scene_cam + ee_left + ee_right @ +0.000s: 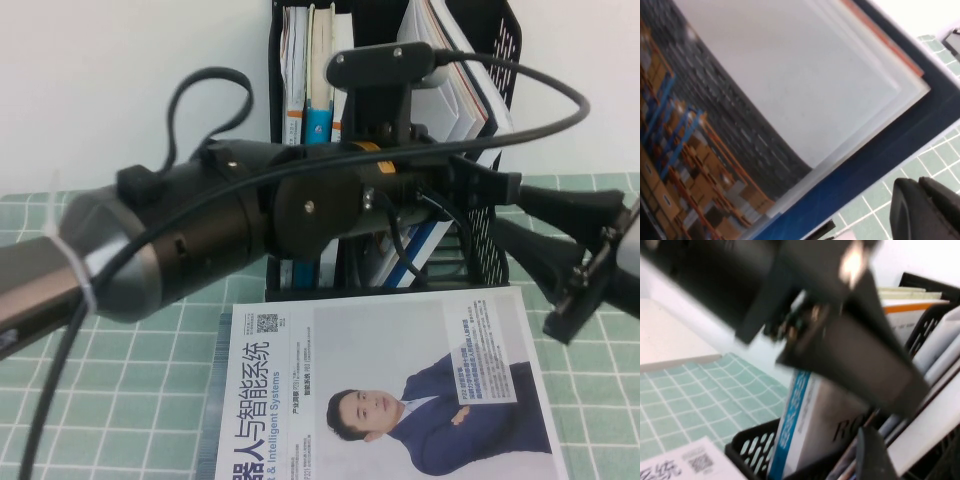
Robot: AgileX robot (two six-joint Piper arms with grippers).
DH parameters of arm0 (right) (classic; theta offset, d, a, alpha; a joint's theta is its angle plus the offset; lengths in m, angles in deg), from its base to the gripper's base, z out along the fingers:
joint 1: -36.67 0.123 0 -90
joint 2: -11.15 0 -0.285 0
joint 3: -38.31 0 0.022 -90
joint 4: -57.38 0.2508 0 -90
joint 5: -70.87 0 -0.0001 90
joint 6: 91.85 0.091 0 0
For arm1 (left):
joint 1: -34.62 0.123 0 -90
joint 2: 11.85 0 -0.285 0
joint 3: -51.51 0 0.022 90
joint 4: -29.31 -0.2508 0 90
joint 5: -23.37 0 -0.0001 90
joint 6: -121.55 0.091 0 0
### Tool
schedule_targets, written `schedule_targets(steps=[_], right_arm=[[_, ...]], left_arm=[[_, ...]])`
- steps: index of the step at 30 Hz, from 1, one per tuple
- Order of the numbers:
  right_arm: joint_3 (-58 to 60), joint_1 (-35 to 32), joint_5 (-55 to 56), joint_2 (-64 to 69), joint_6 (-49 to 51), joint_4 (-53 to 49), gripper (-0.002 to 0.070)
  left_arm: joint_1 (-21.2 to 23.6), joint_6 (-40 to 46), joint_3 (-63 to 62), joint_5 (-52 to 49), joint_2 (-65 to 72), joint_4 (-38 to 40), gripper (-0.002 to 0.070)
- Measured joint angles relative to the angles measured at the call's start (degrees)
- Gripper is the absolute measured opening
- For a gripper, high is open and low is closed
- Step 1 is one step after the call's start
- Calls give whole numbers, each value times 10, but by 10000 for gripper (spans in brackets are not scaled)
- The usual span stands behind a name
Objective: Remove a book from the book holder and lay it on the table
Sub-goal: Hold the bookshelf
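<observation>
My left gripper reaches into the book holder; whether it grips I cannot tell. The book stands in the rack just above it, long axis upright, leaning. My right gripper, beside the rack, is spread wide, holding nothing.

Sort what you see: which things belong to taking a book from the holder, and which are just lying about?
Job: thin white catalogue with dark blue back; tall black plastic rack; green gridded table; left hand at the catalogue; right hand beside the rack.
Lying about: flat magazine showing a blue-suited man; upright teal-spined book.
</observation>
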State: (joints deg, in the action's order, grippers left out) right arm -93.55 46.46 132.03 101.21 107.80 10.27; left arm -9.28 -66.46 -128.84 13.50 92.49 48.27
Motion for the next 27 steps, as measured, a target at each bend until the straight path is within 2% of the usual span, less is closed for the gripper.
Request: schedule_targets(steps=[7,15,23,27], right_arm=[[-34,2,-1,49,24,5,333],[-38,2,2,95,28,20,333],[-40,17,41,140,30,122,334],[-49,34,41,162,31,134,334]], left_arm=[[0,0,0,51,28,2,-3],[0,2,0,38,30,2,-3],[5,3,0,91,38,5,-3],[4,3,0,102,44,9,-3]])
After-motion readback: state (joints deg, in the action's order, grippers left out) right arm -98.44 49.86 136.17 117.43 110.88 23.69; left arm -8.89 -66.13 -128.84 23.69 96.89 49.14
